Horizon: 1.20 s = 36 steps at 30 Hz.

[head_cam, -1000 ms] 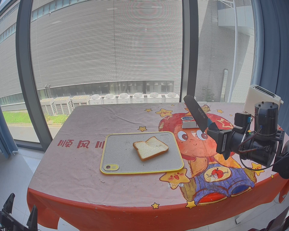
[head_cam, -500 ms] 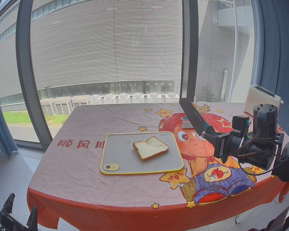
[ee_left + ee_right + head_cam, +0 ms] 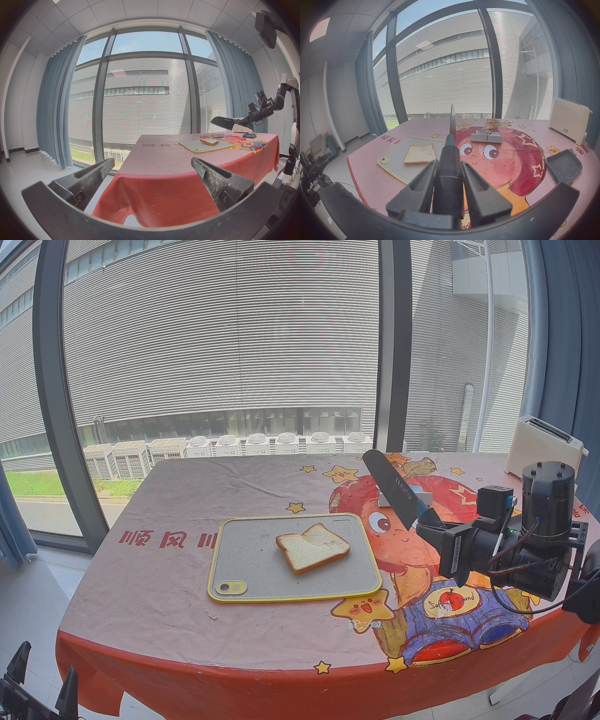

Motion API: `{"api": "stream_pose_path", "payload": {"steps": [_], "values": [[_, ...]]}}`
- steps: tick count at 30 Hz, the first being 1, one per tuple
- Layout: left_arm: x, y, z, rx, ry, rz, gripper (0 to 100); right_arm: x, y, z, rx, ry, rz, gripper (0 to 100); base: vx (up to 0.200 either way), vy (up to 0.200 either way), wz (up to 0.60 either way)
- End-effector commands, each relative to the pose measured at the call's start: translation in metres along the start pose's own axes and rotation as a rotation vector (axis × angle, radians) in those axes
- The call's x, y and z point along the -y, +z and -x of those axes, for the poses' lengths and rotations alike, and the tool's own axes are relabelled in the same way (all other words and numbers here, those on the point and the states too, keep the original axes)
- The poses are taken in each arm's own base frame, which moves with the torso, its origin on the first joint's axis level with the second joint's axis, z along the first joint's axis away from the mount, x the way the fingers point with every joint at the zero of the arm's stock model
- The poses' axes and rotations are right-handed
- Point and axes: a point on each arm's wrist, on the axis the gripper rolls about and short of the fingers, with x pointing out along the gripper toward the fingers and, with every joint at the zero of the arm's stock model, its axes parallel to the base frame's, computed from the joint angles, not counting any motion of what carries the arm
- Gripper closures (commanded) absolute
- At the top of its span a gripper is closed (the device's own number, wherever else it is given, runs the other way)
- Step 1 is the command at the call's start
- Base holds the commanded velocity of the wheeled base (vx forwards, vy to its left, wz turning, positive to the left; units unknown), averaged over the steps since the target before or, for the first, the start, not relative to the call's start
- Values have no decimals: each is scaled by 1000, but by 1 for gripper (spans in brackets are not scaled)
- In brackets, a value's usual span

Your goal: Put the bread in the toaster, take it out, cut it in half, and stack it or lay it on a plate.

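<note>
Nearest, down off the front left corner of the desk (image 3: 187,627), the left pincer (image 3: 152,163) hangs released, its fingers (image 3: 93,175) spread wide with nothing between them, just as it hung a second ago. On the near half of the desk lies the grey, yellow-rimmed cutting board (image 3: 256,565), and the bread (image 3: 312,547), one whole uncut slice, lies flat on its right half; neither has shifted. To the right of the board, above the cartoon figure on the cloth, the right pincer (image 3: 431,524) is clenched on the black handle of the knife (image 3: 394,487), whose dark blade slants up and away to the left with the tip in the air, clear of bread and board. Over the last second this arm has carried the knife leftward toward the board and a little lower, so that the blade now crosses in front of the small grey block (image 3: 486,137) standing beyond it near the middle of the desk, where before it covered the block's right part. At the right side of the desk lies what looks like a dark square plate (image 3: 564,164), well apart from the board. Farthest, at the back right corner, the cream toaster (image 3: 542,443) stands upright near the curtain, unmoved.
</note>
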Motion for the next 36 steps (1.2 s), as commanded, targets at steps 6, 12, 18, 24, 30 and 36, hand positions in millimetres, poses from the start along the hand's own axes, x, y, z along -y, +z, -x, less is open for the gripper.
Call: {"api": "stream_pose_path", "payload": {"steps": [6,12,18,24,30,36], "values": [[0,-5,0,-1,0,0,0,-4,-3,0,-3,14,6,100,0,0,0],[0,-5,0,-1,0,0,0,-8,-5,2,-9,32,13,100,0,0,0],[0,-5,0,-1,0,0,0,-9,-6,1,-13,37,15,100,0,0,0],[0,-5,0,-1,-1,0,0,-13,-7,2,-17,49,19,100,0,0,0],[0,-5,0,-1,0,0,0,-13,-8,2,-19,50,20,100,0,0,0],[0,-5,0,-1,0,2,0,-16,-11,3,-29,64,27,100,0,0,0]]}}
